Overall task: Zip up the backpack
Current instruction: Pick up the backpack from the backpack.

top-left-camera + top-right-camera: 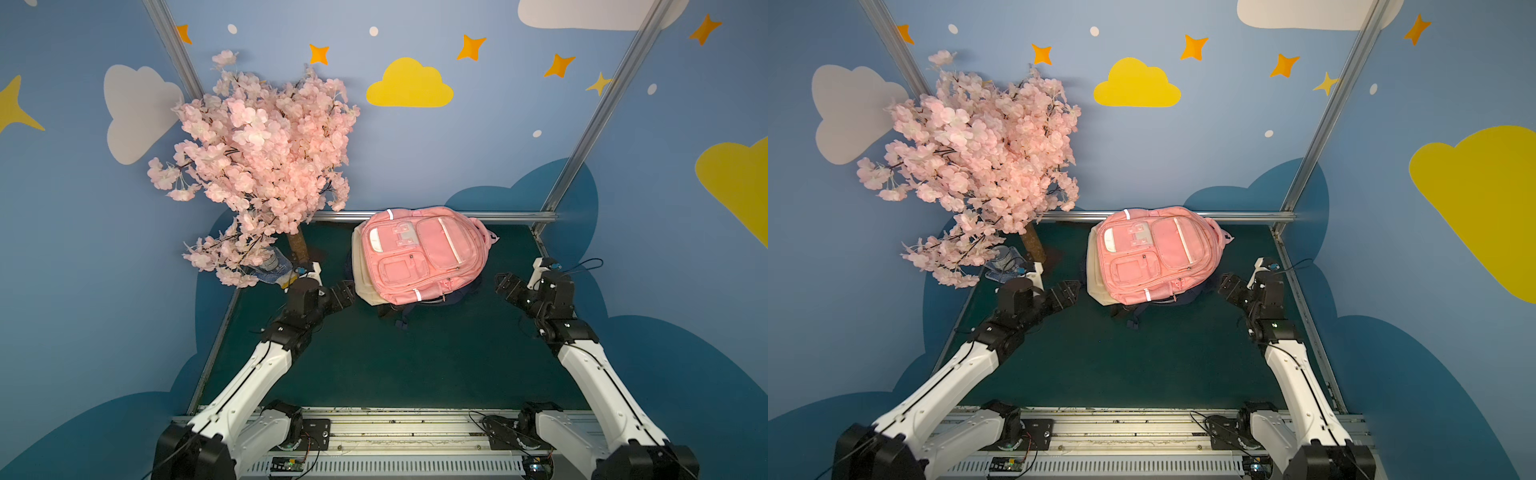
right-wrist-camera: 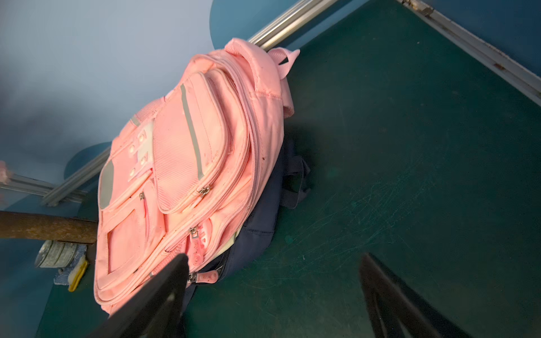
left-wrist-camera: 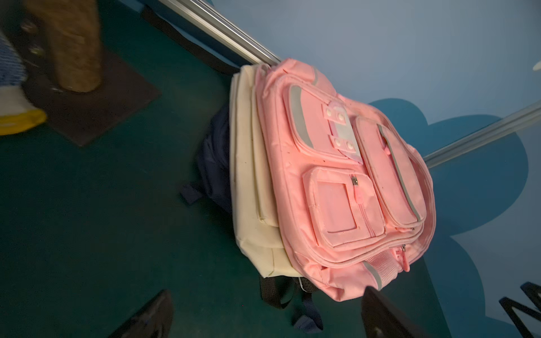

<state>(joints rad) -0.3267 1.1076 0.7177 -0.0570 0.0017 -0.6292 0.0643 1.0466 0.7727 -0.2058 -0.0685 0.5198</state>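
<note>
Zero zipping done, seemingly: my left gripper [image 1: 347, 291] and right gripper [image 1: 502, 283] hovering agape, empty; backpack [image 1: 419, 253] lying between them, zipper pull [image 3: 405, 262] untouched.

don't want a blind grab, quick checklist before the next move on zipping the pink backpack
1. Left pincer open and empty: ok.
2. Right pincer open and empty: ok.
3. Pink backpack lying front up between both pincers, untouched: ok.
4. Zipper pull in sight: ok, a pink one shows close to the right pincer in its wrist view.
5. Which zipper is undone, and how far: cannot tell.
6. Firm base: not ok, it lies on a cream bag and a navy bag, so it may slide when pulled.
</note>
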